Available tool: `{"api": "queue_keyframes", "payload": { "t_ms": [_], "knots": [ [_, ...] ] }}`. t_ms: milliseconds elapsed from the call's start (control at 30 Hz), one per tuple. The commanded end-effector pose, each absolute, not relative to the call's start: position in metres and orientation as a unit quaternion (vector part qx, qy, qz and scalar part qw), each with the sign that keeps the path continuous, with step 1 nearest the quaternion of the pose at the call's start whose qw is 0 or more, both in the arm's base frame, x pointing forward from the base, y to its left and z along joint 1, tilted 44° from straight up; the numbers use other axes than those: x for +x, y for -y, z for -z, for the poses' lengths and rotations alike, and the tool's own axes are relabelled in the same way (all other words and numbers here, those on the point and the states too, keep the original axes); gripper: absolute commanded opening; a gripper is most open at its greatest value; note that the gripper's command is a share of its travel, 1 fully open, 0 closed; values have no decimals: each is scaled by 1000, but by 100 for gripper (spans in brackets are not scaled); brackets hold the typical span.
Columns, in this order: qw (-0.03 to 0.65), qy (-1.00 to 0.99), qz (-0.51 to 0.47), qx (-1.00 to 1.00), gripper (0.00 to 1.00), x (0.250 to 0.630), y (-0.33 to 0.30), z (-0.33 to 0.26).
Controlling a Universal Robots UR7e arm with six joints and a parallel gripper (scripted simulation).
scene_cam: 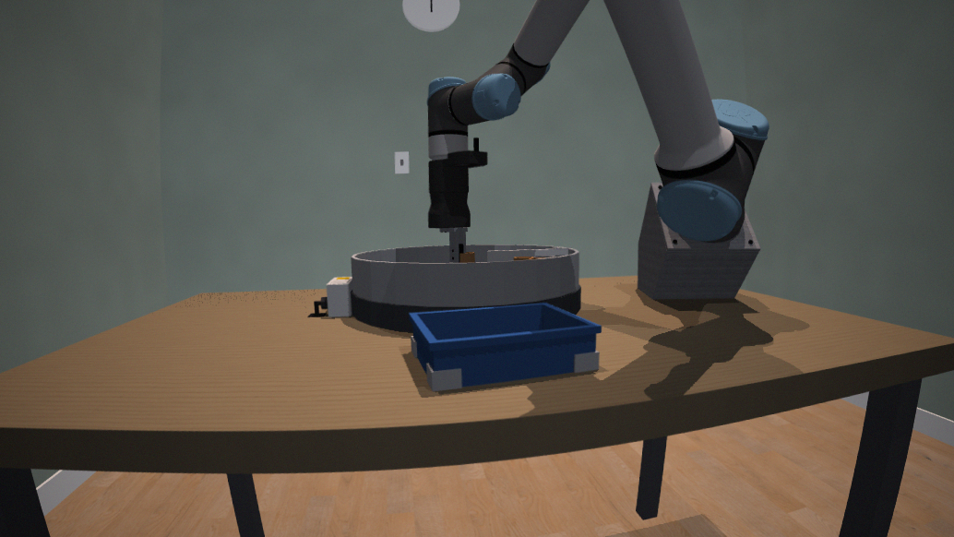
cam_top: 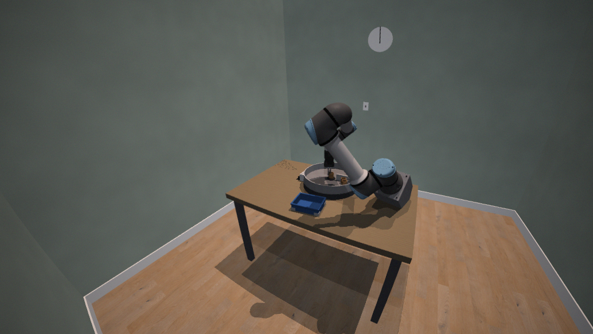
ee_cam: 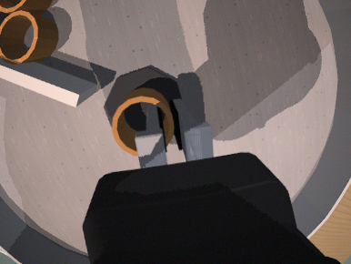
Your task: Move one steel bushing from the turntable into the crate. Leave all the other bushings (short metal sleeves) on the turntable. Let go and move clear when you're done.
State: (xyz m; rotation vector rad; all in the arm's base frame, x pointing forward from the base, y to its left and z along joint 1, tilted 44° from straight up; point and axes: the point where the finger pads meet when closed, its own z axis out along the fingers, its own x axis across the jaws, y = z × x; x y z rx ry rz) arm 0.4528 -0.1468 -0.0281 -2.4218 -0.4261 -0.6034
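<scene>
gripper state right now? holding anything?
Gripper: closed on a bushing, pinching its wall, one finger inside the ring and one outside, low inside the turntable.

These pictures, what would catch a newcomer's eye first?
The big grey arm bends over a round turntable, its end effector shut on the wall of an orange-rimmed bushing low inside it. In front stands a blue crate; two more bushings sit beyond a divider.

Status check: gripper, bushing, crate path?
Gripper shut on bushing wall, low inside turntable. Crate holds nothing. Turntable rim stands between.
</scene>
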Motion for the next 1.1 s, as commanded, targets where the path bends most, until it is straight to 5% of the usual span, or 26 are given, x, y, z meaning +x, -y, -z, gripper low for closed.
{"api": "queue_keyframes", "payload": {
  "t_ms": [0,267,300,1067],
  "knots": [
    [301,161,227,-912,0,454,145,30],
    [301,161,227,-912,0,454,145,30],
    [300,161,228,-912,47,453,147,29],
    [300,161,228,-912,47,453,147,29]
  ]
}}
